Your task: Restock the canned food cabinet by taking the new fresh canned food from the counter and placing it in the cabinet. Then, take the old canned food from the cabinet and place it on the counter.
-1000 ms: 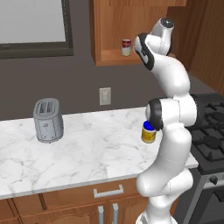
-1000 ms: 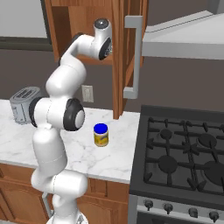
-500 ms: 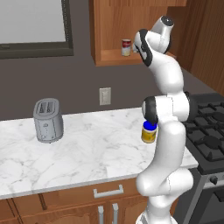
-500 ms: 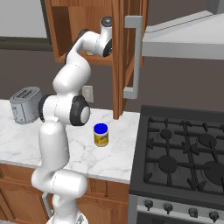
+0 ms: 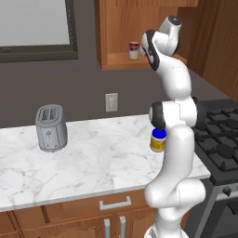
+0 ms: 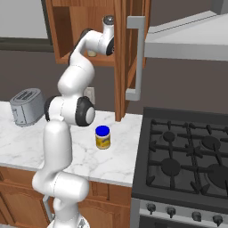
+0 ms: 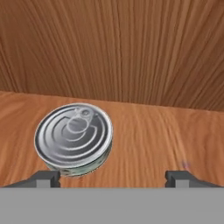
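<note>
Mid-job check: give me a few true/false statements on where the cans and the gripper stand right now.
1. The red can stands on the cabinet shelf. True.
2. The flat tin lies on the counter. False: it sits on the wooden shelf in the hand view.
3. The gripper is shut on the tin. False: its fingertips stand wide apart and the tin lies free, nearer one tip.
4. A yellow jar with a blue lid stands on the counter. True.
5. The toaster stands on the stove. False: it is on the counter.
</note>
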{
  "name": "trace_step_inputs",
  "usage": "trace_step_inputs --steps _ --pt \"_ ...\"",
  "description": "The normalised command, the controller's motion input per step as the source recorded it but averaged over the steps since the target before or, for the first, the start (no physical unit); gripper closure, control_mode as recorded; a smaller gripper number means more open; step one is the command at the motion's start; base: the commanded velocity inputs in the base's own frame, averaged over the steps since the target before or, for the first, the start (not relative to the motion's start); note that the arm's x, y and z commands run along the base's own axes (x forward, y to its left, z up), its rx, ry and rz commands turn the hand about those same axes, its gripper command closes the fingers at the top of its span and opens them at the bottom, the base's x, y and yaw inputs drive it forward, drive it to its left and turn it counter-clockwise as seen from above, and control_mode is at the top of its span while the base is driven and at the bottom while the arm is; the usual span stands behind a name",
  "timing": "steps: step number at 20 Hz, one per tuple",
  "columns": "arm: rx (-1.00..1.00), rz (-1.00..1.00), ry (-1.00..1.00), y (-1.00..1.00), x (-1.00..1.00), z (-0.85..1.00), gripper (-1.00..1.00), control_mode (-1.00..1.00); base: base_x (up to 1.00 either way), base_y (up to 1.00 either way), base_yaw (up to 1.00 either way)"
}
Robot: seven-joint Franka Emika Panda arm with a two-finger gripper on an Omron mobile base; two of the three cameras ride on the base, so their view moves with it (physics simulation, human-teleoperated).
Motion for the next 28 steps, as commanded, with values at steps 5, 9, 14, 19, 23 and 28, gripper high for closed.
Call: trace_step_inputs --steps 5,9,14,19,23,28 --pt "0.00 0.08 0.00 0.00 0.00 -0.10 -1.00 -1.00 0.00 0.00 0.00" --pt "0.00 0.06 0.00 0.09 0.00 -0.45 -1.00 -1.00 0.00 0.00 0.00" --pt "-0.01 0.06 0.00 0.11 0.02 -0.45 -1.00 -1.00 0.00 0.00 0.00" --pt "-0.02 0.07 0.00 0.04 0.09 -0.29 -1.00 -1.00 0.00 0.00 0.00" --pt "-0.01 0.02 -0.02 0.24 0.14 -0.29 -1.00 -1.00 0.00 0.00 0.00" --pt "-0.04 0.08 -0.01 0.22 -0.07 -0.56 -1.00 -1.00 0.00 0.00 0.00"
